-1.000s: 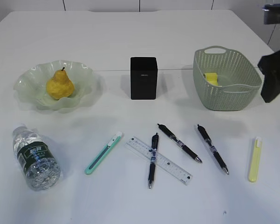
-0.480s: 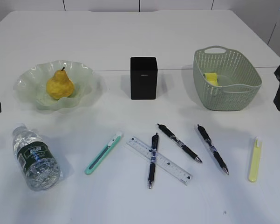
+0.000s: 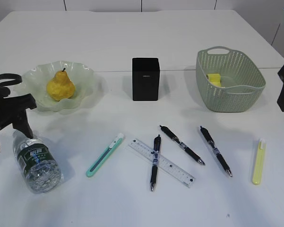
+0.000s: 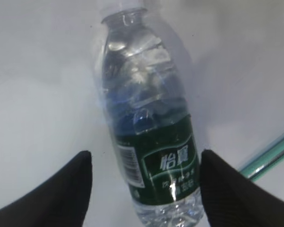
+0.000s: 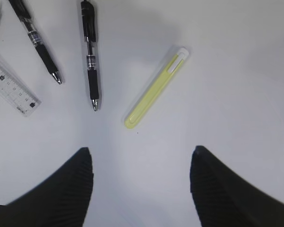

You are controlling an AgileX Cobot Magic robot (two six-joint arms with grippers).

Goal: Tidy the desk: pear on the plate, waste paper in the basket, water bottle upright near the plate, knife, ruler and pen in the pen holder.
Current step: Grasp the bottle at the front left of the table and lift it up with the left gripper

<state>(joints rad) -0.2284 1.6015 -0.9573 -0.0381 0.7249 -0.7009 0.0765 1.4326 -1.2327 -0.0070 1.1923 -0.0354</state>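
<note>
Spanning the whole view, the desk [image 3: 132,42] carries everything, and the holder [image 3: 146,79] at its middle serves as the mark for the rest. To the holder's right stands the basket [image 3: 229,94], with the yellow paper [image 3: 214,79] inside it. To the holder's left sits the plate [image 3: 82,90], with the pear [image 3: 61,87] resting upright on it. Left and nearer the camera than the holder, the bottle [image 3: 36,161] lies on its side. The left gripper [image 4: 145,189] hangs over the bottle with its jaws spread wide, one to each side of the green label, holding nothing. The right gripper [image 5: 141,184] stands far right of the holder, jaws likewise apart and empty, above a yellow knife [image 3: 258,161]. In front of the holder lie a teal knife [image 3: 104,155], the ruler [image 3: 161,162] and three pens, one [image 3: 154,161] crossing the ruler, a second [image 3: 182,144] and a third [image 3: 216,151] to its right.
</note>
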